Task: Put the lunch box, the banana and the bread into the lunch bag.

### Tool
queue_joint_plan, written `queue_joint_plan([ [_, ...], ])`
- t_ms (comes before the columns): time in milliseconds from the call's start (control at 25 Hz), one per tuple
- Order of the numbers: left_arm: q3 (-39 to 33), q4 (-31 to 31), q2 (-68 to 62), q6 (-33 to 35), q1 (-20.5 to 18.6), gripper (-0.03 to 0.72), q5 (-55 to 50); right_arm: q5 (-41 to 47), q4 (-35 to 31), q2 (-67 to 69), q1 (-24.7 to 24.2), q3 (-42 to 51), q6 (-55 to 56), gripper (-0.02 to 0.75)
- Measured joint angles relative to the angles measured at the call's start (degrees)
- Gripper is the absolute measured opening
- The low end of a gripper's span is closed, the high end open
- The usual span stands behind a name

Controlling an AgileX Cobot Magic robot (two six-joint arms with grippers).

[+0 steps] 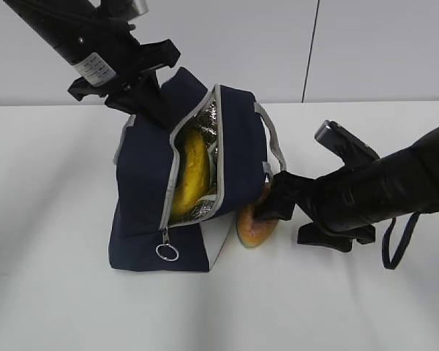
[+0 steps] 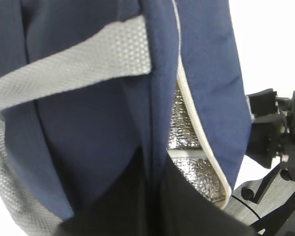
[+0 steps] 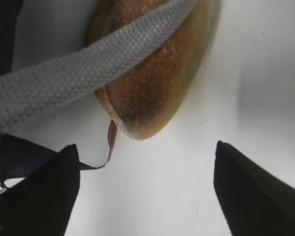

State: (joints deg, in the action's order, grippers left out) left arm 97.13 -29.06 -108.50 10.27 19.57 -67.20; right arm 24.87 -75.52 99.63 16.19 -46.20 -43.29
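**Roll waits outside the bag**

The bread (image 1: pixel 254 225) lies on the table (image 1: pixel 51 278), against the right side of the lunch bag (image 1: pixel 143 190) and under one grey strap (image 3: pixel 88 73). The banana (image 1: pixel 192 172) already stands inside against the foil lining; the lunch box is not visible. The right gripper (image 3: pixel 147 189) hovers at the roll, fingers spread wide, apparently to take it. The left gripper (image 1: pixel 150 102) is pinched on the bag's top edge, likely keeping the mouth open.

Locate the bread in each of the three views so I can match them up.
Exterior: the bread lies on the table, against the lunch bag's right side, lower centre.
Left wrist: not in view.
Right wrist: top centre, ahead of the open fingers.
Shared landmark: the bag's grey strap handle, crossing the bread in the right wrist view.
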Motion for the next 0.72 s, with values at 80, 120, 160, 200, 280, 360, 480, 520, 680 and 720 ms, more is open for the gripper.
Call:
queue_joint_plan([
  [80,0.0,0.0,0.0,0.0,0.0,-0.003,0.0,-0.85,-1.97,0.75,0.0,-0.93,-0.89,0.636],
  [120,0.0,0.0,0.0,0.0,0.0,-0.003,0.0,-1.25,-2.38,1.17,0.0,-1.39,-0.99,0.637],
  [160,0.0,0.0,0.0,0.0,0.0,-0.003,0.0,-1.57,-2.57,1.66,0.0,-2.07,-1.2,0.637],
  [200,0.0,0.0,0.0,0.0,0.0,-0.003,0.0,-1.72,-2.83,2.26,0.0,-2.9,-1.34,0.637],
  [280,0.0,0.0,0.0,0.0,0.0,-0.003,0.0,-1.81,-2.96,3.65,0.0,-4.51,-1.45,0.637],
  [360,0.0,0.0,0.0,0.0,0.0,-0.003,0.0,-1.81,-3.0,5.26,0.0,-6.3,-1.45,0.636],
  [480,0.0,0.0,0.0,0.0,0.0,-0.003,0.0,-1.81,-3.0,7.97,0.0,-8.59,-1.52,0.627],
  [520,0.0,0.0,0.0,0.0,0.0,-0.003,0.0,-1.81,-3.0,8.65,0.0,-9.26,-1.52,0.62],
  [680,0.0,0.0,0.0,0.0,0.0,-0.003,-0.02,-1.95,-3.09,10.83,0.0,-10.57,-1.52,0.574],
  [720,0.0,0.0,0.0,0.0,0.0,-0.003,-0.02,-1.95,-3.13,10.92,0.0,-10.7,-1.52,0.561],
])
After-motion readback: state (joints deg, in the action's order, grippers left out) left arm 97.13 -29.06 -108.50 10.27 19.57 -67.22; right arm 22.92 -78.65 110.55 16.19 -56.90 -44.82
